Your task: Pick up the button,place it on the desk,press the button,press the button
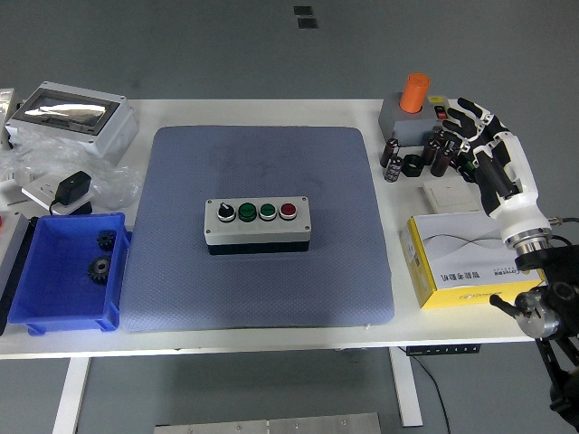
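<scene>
Button box [258, 225] is seen at centre of the blue mat [181, 271], long axis left-right. Right hand [493, 163], fingers spread and empty, is placed well right of box, beyond mat edge; left arm not visible.

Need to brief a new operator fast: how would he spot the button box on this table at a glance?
Start at the big blue-grey mat covering the middle of the white table. The button box lies near the mat's centre: a grey housing on a black base. Nothing else carries its top row: a black knob, two green buttons, one red.
</scene>
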Controlling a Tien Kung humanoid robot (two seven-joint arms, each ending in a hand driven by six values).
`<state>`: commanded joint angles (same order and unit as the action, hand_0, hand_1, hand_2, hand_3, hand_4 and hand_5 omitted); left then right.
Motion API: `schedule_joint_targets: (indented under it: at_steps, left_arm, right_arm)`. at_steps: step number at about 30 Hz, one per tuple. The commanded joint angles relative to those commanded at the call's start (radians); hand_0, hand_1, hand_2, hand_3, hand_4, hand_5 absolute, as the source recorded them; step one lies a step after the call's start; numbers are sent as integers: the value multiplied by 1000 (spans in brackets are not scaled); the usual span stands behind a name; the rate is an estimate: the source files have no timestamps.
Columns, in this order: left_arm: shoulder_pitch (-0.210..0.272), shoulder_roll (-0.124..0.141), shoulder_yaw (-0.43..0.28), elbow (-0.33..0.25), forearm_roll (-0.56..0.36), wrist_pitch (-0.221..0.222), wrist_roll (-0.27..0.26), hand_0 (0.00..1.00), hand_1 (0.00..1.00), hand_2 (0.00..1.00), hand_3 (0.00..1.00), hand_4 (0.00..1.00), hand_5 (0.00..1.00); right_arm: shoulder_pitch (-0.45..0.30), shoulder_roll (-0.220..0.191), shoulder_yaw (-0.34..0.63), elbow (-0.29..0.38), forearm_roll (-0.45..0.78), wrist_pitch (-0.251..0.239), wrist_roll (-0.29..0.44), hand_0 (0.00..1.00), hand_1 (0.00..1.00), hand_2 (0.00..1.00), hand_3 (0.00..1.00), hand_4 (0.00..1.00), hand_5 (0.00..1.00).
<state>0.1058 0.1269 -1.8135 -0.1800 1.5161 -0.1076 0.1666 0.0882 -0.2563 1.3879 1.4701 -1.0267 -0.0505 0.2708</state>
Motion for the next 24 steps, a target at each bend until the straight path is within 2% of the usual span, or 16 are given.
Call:
schedule_joint_targets:
  at_steps: [14, 24]
  left_arm:
    - [-3, 5, -21, 0, 40, 5, 16, 657, 661, 642, 720, 658, 492]
    - [-16, 11, -33, 0, 65, 1, 16, 657, 660, 642, 719, 659, 491]
  right_arm:
    - [-20, 21, 36, -2, 59, 30, 3, 803, 769, 775, 783, 850, 605]
    - [-36, 9, 87, 9, 62, 29, 6, 797, 761, 771, 777, 850, 606]
